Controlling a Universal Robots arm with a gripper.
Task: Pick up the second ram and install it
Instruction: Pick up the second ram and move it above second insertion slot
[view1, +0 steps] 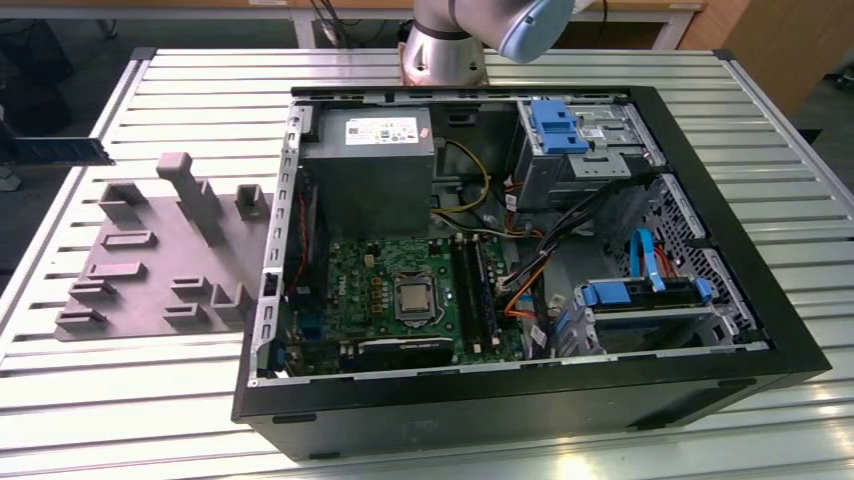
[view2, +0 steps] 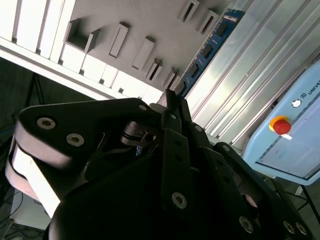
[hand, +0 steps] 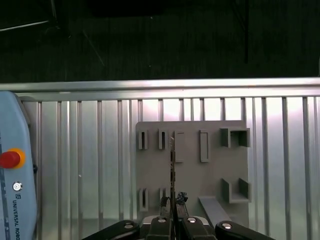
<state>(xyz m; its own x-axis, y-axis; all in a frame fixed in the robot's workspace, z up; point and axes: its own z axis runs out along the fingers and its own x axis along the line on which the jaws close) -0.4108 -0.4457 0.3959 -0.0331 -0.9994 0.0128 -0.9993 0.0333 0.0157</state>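
Memory stick hangs at the far left edge of the exterior view, by the counter's rim, near the grey holder tray. End effector is clenched on the middle of it in both wrist views. Key here, I'd say: carry it square, no twist, edge matched to the motherboard's black slots.

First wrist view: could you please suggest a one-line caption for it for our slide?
The tool holds the second ram edge-on, in front of the grey fixture plate on the slatted table.
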